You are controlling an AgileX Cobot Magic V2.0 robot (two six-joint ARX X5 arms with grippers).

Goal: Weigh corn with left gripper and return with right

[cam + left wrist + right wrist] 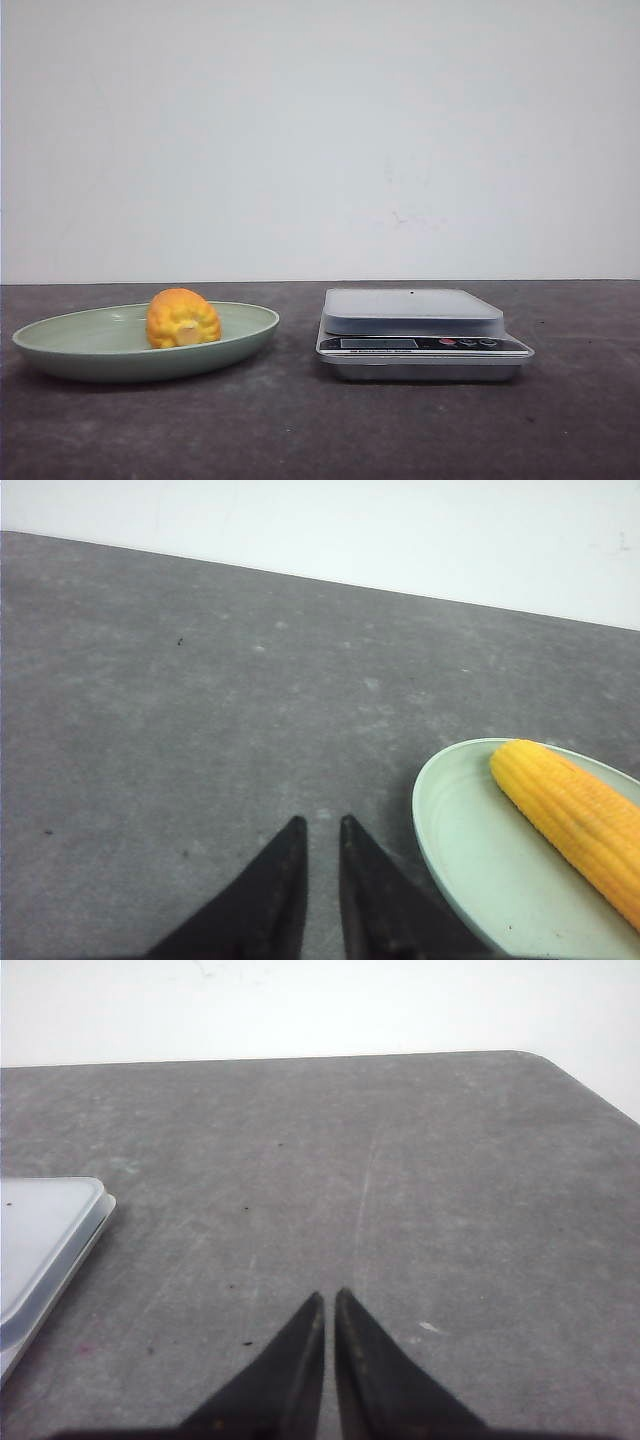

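The yellow-orange corn (183, 318) lies in a pale green plate (60, 345) on the left of the dark table. In the left wrist view the corn (575, 815) lies in the plate (470, 850), to the side of my left gripper (322, 822). That gripper is empty, its black pointed fingers nearly together over bare table just outside the plate's rim. My right gripper (329, 1295) is shut and empty above bare table, off to one side of the scale (45, 1230). Neither gripper shows in the front view.
A silver kitchen scale (420, 330) with a flat weighing tray stands to the right of the plate, display and buttons facing front. A white wall runs behind the table. The table's rounded far corner (540, 1060) shows in the right wrist view.
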